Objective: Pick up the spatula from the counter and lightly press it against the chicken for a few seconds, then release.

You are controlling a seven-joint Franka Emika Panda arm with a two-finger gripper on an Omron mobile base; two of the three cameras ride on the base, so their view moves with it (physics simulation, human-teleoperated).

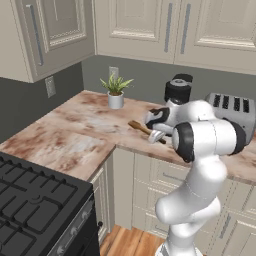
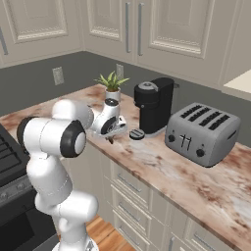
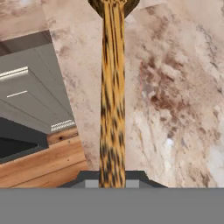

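Gripper (image 1: pixel 154 134): low over the counter (image 1: pixel 75 130), close to its front edge, on the stretch just past the inner corner. Hand view: both finger pads (image 3: pixel 91 183) sit flush against the spatula (image 3: pixel 113 96) handle, one on each side, no gap showing. Logged as clamped on the handle end.

Spatula: wooden, mottled orange-brown. Its long axis runs straight away from the fingers in the hand view, and the darker, broader blade is the far end. In the left base view it lies on a diagonal, handle end at the front edge under the gripper, blade end aimed inward and back toward the potted plant (image 1: pixel 115 92). Cannot tell whether it rests on the stone or is raised off it.

Count on the counter:
- 1 spatula
- 1 potted plant, near the back wall
- 1 black coffee machine (image 2: pixel 153 105), behind the gripper
- 1 small dark round disc (image 2: pixel 137 134), just in front of the machine
- 1 silver four-slot toaster (image 2: pixel 203 132), beside the machine, farther along the counter

One black stove (image 1: pixel 30 200) adjoins the counter's other run.
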